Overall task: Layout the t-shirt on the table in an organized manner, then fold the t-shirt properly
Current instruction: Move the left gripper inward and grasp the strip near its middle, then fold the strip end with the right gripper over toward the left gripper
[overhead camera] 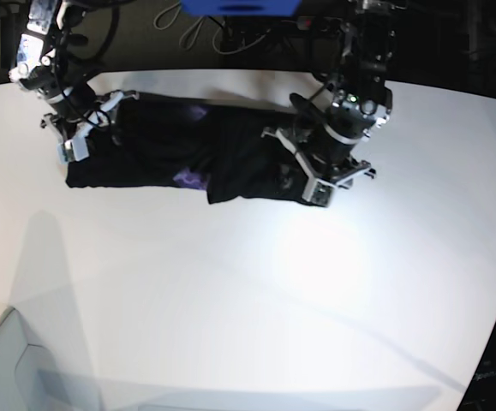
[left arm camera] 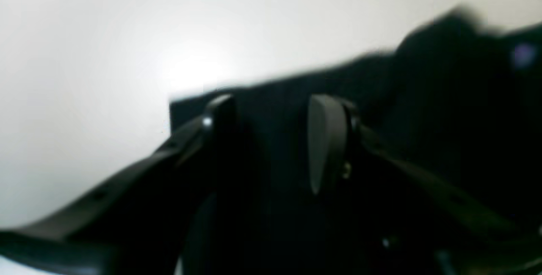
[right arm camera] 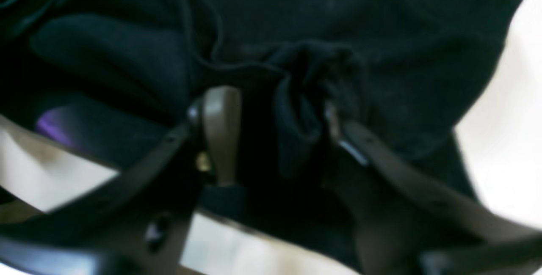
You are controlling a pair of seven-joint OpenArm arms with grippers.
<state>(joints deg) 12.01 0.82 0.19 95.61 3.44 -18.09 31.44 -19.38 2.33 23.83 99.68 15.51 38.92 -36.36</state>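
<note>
While the t-shirt [overhead camera: 196, 154] is lying as a crumpled dark band across the far part of the table [overhead camera: 256, 291], both arms are sitting at its opposite ends, so uneven pulling is looking like the main risk: the cloth is likely bunching further instead of spreading flat. In the right wrist view the right gripper [right arm camera: 275, 118] is standing with its jaws apart and a wad of black fabric gathered between them; whether it is actually pinching is not clear, so a slip is possible if it lifts. The left gripper [left arm camera: 271, 139] is hovering over a straight shirt edge with a narrow gap between the fingers; blur is hiding any contact, so its grip cannot be told. Purple print is peeking through the folds, suggesting layers are twisted over each other, which is probably complicating a clean layout. Cables and a blue object [overhead camera: 239, 7] are sitting behind the table, well apart from the shirt; nothing else is blocking the open white surface nearer the camera.
</note>
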